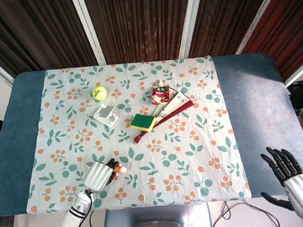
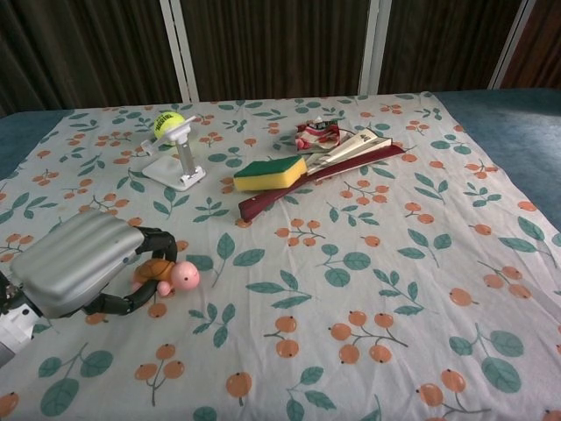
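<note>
My left hand (image 2: 83, 261) (image 1: 98, 175) hovers over the near left part of the flowered cloth (image 2: 351, 228), fingers curled around a small toy turtle (image 2: 172, 274) (image 1: 119, 170) with a pink head and brown shell. The turtle hangs tilted in the grip, its head sticking out to the right. My right hand (image 1: 292, 179) is off the table's near right corner in the head view, fingers spread, holding nothing; the chest view does not show it.
A tennis ball (image 2: 167, 122) sits behind a white stand (image 2: 178, 167) at the far left. A yellow-green sponge (image 2: 268, 173), a dark red folded fan (image 2: 320, 174) and a red-white packet (image 2: 317, 134) lie mid-table. Blue table surface (image 1: 259, 102) flanks the cloth.
</note>
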### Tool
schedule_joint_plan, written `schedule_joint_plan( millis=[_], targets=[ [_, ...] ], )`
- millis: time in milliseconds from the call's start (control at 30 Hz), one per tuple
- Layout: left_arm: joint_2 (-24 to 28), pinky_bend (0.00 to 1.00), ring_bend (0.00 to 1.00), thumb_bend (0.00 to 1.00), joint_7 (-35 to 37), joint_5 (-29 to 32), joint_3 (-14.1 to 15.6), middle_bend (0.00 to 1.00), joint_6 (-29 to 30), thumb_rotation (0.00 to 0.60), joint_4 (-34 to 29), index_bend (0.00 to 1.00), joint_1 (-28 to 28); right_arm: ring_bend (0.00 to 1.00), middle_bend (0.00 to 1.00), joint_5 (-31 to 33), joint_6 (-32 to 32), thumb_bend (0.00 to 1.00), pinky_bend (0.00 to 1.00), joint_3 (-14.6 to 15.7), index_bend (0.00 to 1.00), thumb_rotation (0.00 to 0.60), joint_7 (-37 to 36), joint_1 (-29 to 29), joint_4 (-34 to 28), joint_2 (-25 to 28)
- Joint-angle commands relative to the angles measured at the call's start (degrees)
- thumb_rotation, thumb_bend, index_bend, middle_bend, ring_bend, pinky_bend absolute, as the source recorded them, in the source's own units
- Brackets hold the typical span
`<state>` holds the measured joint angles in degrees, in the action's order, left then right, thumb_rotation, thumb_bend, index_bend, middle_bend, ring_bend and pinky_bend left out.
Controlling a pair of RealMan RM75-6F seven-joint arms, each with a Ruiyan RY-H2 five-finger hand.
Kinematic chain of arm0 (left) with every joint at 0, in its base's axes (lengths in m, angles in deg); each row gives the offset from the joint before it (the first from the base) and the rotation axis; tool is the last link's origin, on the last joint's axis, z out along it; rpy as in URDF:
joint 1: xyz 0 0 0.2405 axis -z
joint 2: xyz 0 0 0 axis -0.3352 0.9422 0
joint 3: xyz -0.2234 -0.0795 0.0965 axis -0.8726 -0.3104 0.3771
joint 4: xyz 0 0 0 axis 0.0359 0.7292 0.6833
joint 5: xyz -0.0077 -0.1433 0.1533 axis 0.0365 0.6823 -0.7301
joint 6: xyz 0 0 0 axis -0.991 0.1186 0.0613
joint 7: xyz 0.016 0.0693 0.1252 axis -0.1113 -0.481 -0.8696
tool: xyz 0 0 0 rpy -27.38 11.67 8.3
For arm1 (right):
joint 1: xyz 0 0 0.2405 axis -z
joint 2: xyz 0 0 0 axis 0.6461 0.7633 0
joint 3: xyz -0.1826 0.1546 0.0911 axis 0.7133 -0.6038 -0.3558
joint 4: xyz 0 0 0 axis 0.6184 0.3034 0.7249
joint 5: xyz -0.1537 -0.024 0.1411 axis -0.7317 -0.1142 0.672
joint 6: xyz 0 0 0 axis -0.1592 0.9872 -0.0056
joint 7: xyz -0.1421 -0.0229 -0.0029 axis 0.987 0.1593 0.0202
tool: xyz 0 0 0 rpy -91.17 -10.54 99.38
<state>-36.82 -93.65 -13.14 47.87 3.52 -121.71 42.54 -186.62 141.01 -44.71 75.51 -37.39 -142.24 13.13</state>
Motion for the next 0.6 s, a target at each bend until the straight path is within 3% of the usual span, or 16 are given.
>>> schedule_joint_plan(
  millis=[33,167,267,433,600],
  targets=[
    [1.2,1.00,1.00,0.47,-0.8,1.3,0.4,0.51,-2.0,0.600,-2.1,0.38,0.2,0.00,0.00,0.0,0.0,0.08,0.00,0.0,0.00,0.600,0.1,0.0,0.0,0.0],
    [2.4,1.00,1.00,0.46,-3.0,2.6,0.6,0.38,-3.8,0.600,-4.7,0.31,0.3,0.00,0.00,0.1,0.0,0.08,0.00,-0.1,0.00,0.600,0.1,0.1,-0.1,0.0],
    [2.8,1.00,1.00,0.46,-4.8,3.3,0.5,0.35,-4.3,0.600,-5.5,0.31,0.3,0.00,0.00,0.1,-0.1,0.08,0.00,-0.1,0.00,0.600,0.0,0.0,-0.1,0.1],
    [3.2,1.00,1.00,0.46,-5.3,4.2,0.4,0.33,-4.8,0.600,-6.4,0.31,0.3,0.00,0.00,0.2,-0.1,0.08,0.00,-0.2,0.00,0.600,-0.3,0.0,-0.1,0.2],
    [3.1,1.00,1.00,0.46,-5.3,3.7,1.0,0.42,-4.7,0.600,-6.1,0.40,0.6,0.00,0.00,0.2,-0.2,0.08,0.00,-0.2,0.00,0.600,-0.1,0.0,-0.2,0.1]
  ],
)
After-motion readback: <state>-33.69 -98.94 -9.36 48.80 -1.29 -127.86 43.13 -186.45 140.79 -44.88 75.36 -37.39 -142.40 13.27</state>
